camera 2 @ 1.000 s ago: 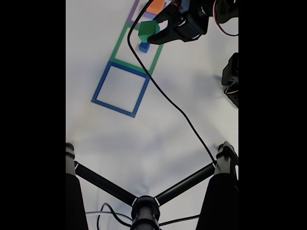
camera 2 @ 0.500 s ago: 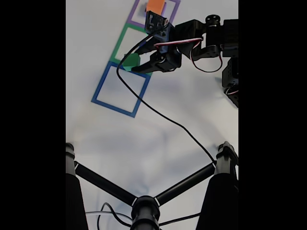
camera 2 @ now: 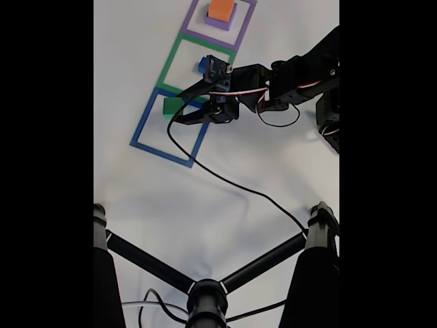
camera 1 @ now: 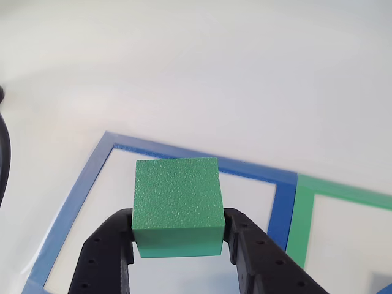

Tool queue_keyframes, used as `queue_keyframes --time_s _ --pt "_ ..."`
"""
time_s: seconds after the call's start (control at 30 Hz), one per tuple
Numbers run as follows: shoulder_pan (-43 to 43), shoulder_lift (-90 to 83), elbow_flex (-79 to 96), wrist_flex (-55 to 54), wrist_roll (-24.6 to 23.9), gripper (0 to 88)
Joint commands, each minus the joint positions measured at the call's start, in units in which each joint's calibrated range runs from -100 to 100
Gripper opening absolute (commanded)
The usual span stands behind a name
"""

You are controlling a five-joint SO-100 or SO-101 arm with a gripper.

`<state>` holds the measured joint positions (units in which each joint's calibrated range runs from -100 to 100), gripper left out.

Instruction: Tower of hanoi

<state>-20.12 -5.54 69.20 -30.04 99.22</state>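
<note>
Green block (camera 1: 177, 205) clamped between the two black fingers (camera 1: 107, 260) of the gripper (camera 2: 179, 111), one finger pressed to each side, top face level. Held over the blue tape square (camera 1: 92, 184), with the white table (camera 1: 214, 73) visible below and beyond; whether touching the table or raised, not possible to tell. Green tape square (camera 1: 298, 214) just beside the blue one, sharing an edge. In the fixed view, same green block (camera 2: 173, 106) at the upper corner of the blue tape square (camera 2: 147, 123), arm (camera 2: 287, 85) reaching in from the right. Small blue cube (camera 2: 203, 64) inside the green tape square (camera 2: 171, 61), partly hidden by the arm. Orange block (camera 2: 221, 9) stacked on the purple slab (camera 2: 217, 22) in the purple tape square (camera 2: 240, 31). Black cable (camera 2: 225, 179) trailing across the table toward a black stand (camera 2: 205, 294).
</note>
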Motion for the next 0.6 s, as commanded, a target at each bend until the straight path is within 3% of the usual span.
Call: queue_keyframes --time_s 0.0,0.57 --pt "-2.1 2.2 0.5 -5.6 0.8 8.6" --pt "-3.0 16.9 -0.7 -18.6 0.8 11.1"
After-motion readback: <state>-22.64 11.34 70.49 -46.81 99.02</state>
